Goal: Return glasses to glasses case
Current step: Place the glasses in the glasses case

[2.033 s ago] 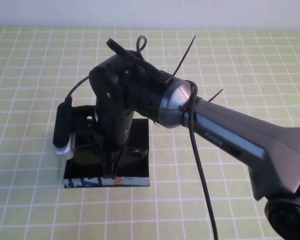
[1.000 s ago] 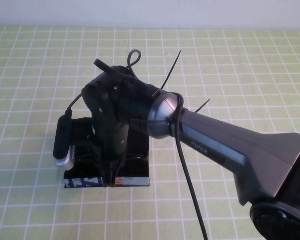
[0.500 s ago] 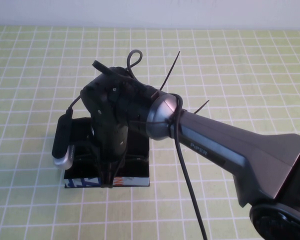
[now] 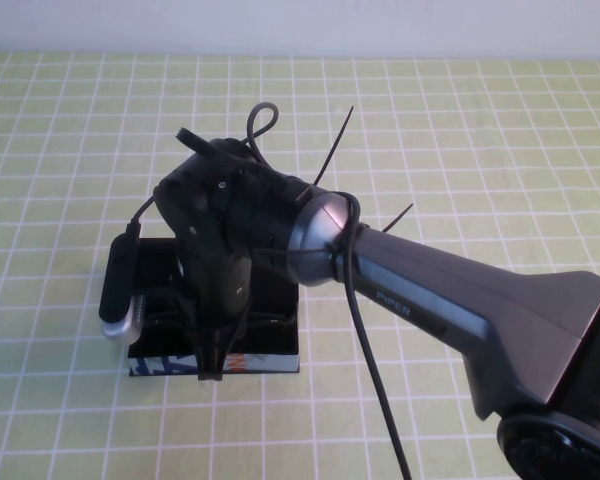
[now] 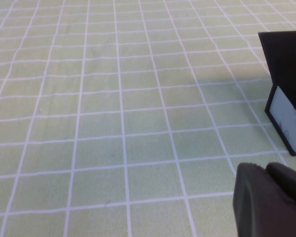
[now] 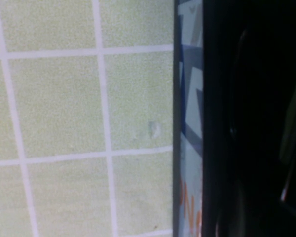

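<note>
**Right hand lowered over the open glasses case; contents not confirmed**

The right hand [image 4: 212,368] points straight down onto the front part of the glasses case [image 4: 270,355], its tip reaching the printed front edge in the high view. The wrist housing and its side-mounted camera cover the fingers, so whether they are spread, closed or holding anything cannot be told.

The left hand [image 5: 269,202] appears only in the left wrist view, as a dark rounded shape at the picture's corner, well above the surface [image 5: 113,113]; its fingers cannot be judged either. The high view shows no part of it.

The glasses case sits on the green checked surface [image 4: 480,150], toward the robot's left of centre. The high view shows its black interior at the right side and the white, blue and orange strip along the near edge. The right wrist view shows that same strip [image 6: 190,128] close up beside bare surface, with only darkness and faint curved outlines inside the case. The left wrist view catches one end of the case [image 5: 286,84], black with a pale panel, cut off at the frame edge.

The glasses cannot be made out in any view; the case interior is mostly hidden beneath the right arm.
</note>
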Robot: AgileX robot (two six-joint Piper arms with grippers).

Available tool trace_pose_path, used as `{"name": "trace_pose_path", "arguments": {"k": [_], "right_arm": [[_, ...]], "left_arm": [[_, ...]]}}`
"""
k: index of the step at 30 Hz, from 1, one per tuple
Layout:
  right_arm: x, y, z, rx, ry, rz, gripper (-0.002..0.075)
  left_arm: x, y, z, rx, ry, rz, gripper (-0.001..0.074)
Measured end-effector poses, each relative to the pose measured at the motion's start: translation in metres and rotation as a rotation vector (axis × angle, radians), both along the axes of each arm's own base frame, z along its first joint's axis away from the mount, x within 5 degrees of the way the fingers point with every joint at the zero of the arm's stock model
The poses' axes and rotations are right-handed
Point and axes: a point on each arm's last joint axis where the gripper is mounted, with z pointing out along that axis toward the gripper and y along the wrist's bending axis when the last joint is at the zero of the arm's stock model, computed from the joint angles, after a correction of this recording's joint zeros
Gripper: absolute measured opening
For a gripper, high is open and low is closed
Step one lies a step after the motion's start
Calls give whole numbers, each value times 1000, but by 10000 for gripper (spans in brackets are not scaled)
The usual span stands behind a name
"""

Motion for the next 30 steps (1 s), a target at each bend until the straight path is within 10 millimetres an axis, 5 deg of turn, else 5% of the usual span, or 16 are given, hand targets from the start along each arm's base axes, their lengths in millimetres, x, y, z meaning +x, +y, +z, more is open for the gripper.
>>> {"name": "trace_pose_path", "arguments": {"k": [20, 30], "right_arm": [[0, 0, -1, -2, 1, 1, 63], [0, 0, 0, -6, -7, 2, 230]], "left_arm": [[0, 0, 0, 0, 0, 0, -2], [0, 0, 0, 0, 0, 0, -2]]}}
